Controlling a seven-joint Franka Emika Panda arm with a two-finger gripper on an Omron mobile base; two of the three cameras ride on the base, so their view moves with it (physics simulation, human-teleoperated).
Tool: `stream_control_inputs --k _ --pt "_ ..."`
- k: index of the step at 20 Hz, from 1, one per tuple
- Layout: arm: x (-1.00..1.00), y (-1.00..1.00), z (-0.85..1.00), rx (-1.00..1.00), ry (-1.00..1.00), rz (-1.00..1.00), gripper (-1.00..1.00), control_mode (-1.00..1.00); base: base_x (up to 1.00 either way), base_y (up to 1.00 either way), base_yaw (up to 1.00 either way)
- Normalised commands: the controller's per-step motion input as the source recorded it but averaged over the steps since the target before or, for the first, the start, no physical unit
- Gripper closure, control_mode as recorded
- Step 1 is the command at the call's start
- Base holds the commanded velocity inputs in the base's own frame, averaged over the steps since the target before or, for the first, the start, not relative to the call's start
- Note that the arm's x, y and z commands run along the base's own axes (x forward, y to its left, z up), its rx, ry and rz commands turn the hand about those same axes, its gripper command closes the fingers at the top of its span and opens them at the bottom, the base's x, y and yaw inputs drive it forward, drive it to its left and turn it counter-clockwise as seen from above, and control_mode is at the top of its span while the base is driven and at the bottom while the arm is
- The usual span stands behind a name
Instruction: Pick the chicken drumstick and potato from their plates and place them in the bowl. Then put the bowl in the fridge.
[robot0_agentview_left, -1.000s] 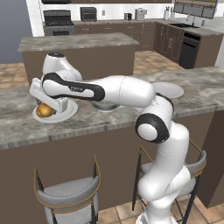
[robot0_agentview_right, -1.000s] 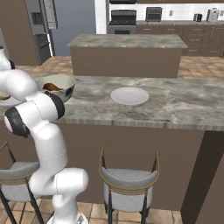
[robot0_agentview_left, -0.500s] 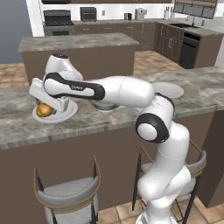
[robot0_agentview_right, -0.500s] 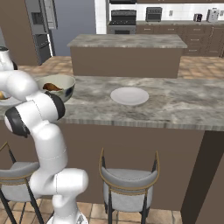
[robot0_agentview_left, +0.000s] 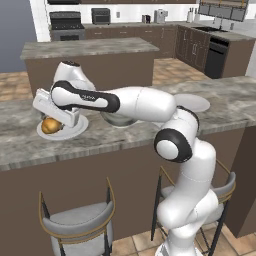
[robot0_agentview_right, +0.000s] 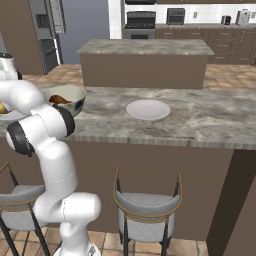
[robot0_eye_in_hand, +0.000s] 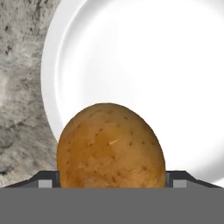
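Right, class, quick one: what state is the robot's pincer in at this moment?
Pincer: gripping, jaws closed in on either side of the potato on its plate.

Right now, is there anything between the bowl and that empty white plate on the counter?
No. In the right base view only bare marbled countertop separates the bowl, which holds the chicken drumstick, from the empty plate.

A long grey marbled counter (robot0_agentview_left: 125, 135) was seen across the near scene, with two grey-seated stools (robot0_agentview_right: 145, 212) tucked under its near edge. A kitchen island (robot0_agentview_right: 145, 47) with a matching top was set farther back. A black stove (robot0_agentview_left: 69, 22) was placed against the far wall.
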Motion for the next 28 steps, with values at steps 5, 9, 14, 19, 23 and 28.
stream_control_inputs --k 5,9,14,19,23,28 --pt "0.0 0.0 -0.06 0.04 0.0 0.05 1.0 -1.0 0.0 0.0 0.0" --pt "0.0 -0.07 0.18 0.0 0.0 0.02 1.0 -1.0 0.0 0.0 0.0" --pt "-0.08 -0.16 0.45 0.0 -0.04 0.04 1.0 -1.0 0.0 0.0 0.0" --pt "-0.11 -0.25 0.51 -0.01 -0.1 0.07 1.0 -1.0 0.0 0.0 0.0" --pt "-0.17 -0.36 0.46 -0.09 -0.08 0.11 1.0 -1.0 0.0 0.0 0.0" --pt "-0.13 -0.5 0.32 -0.13 -0.1 0.14 1.0 -1.0 0.0 0.0 0.0"
